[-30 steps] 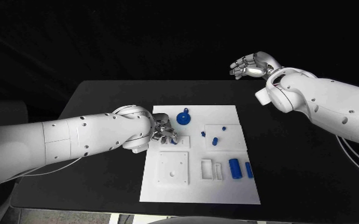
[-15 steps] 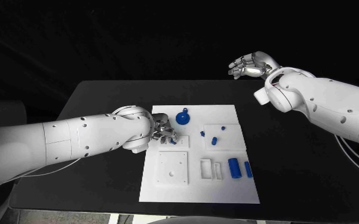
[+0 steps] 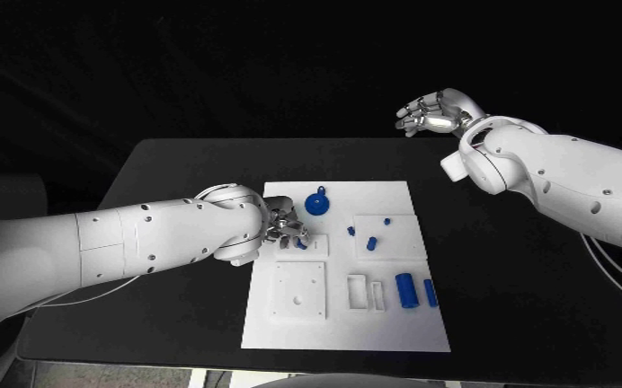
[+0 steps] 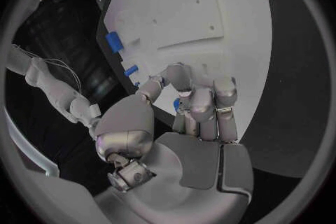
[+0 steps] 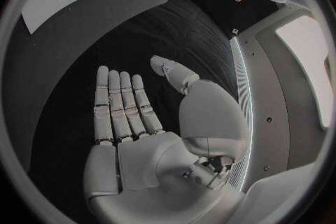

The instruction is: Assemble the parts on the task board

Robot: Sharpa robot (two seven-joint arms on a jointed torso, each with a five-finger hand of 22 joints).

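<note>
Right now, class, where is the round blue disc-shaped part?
In the head view, the round blue disc-shaped part lies near the far edge of the white task board, just beyond the left hand.

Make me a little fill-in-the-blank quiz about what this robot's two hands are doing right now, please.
1. The left hand pinches a small ____ part over the task board.
2. The right hand, raised beyond the table, holds ____.
3. The round blue part lies on the ____ half of the board.

Missing words: blue; nothing; far
</note>
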